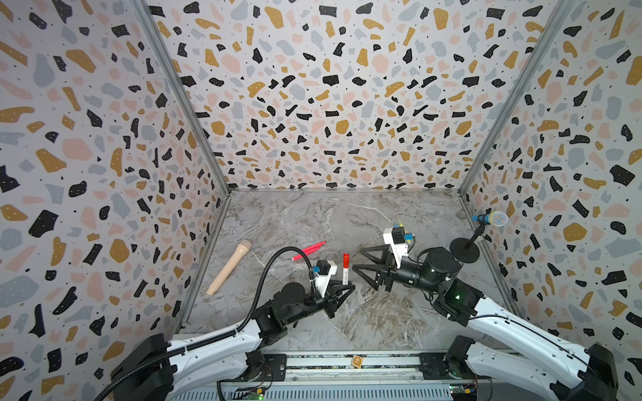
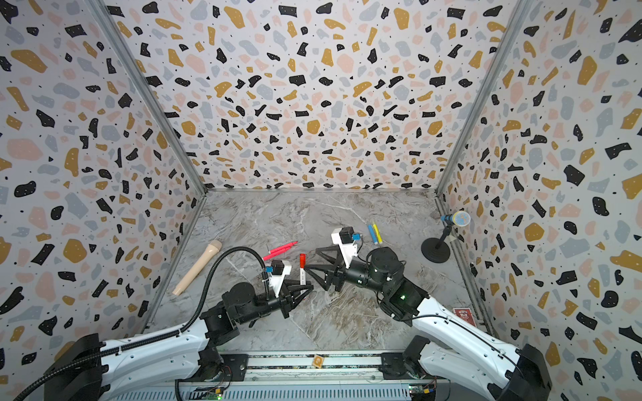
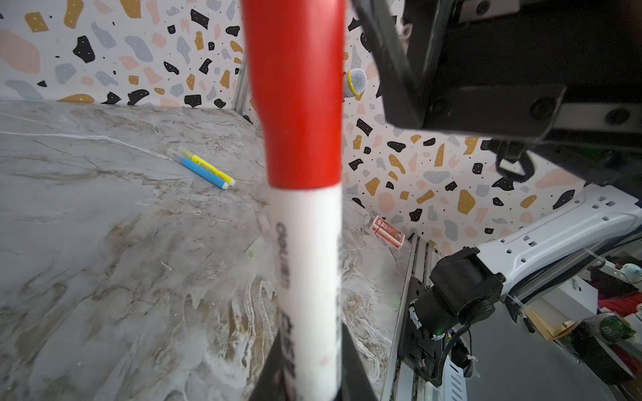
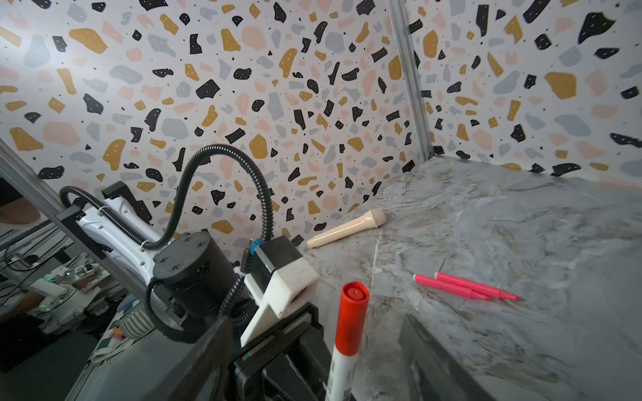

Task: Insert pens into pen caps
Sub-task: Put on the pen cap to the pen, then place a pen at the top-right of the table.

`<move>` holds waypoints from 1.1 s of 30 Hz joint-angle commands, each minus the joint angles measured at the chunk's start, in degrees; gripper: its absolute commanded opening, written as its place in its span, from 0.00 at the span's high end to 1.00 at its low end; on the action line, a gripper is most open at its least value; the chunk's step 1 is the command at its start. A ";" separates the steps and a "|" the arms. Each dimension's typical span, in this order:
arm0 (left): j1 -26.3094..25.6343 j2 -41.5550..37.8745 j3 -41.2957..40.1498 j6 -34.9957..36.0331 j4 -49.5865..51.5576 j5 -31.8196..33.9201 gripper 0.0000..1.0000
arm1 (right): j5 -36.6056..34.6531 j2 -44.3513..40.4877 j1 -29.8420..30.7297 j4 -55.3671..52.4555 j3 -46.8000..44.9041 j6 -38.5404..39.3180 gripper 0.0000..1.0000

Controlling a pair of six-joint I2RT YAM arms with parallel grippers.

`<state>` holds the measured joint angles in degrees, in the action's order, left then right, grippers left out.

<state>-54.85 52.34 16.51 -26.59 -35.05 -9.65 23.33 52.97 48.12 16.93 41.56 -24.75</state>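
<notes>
So: wht pen [image 1: 344,276], red cap [image 1: 346,259] on

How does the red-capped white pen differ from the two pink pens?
The white pen stands upright in the shut left gripper; the pink pens lie flat on the table, ungripped. The white pen has a red cap; the pink pens are pink nearly all over. All are slim markers.

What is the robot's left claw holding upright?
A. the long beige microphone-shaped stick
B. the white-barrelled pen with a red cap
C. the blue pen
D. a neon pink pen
B: the left gripper is shut on the white-barrelled pen with a red cap, standing upright; the beige stick, pink pens and blue pen lie flat.
</notes>
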 commanded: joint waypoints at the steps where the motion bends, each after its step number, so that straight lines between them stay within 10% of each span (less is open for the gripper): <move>1: 0.09 -2.09 -0.90 0.30 -1.39 1.63 1.00 | -3.72 2.30 0.17 -12.93 5.08 5.28 0.30; 26: 0.01 -2.63 -0.17 -0.74 -3.60 0.97 1.00 | 2.37 13.53 6.11 -2.81 2.73 1.24 0.48; 31: 0.01 -2.41 -0.43 -1.09 -3.74 0.64 1.00 | 0.82 13.46 6.11 -2.71 2.65 0.77 0.98; 33: 0.01 -2.33 -0.48 -1.10 -2.99 1.12 1.00 | -0.56 12.61 6.09 -2.74 2.26 0.91 1.00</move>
<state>-54.78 50.11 15.90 -27.64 -35.18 -8.29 24.29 67.16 54.02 12.51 43.53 -23.57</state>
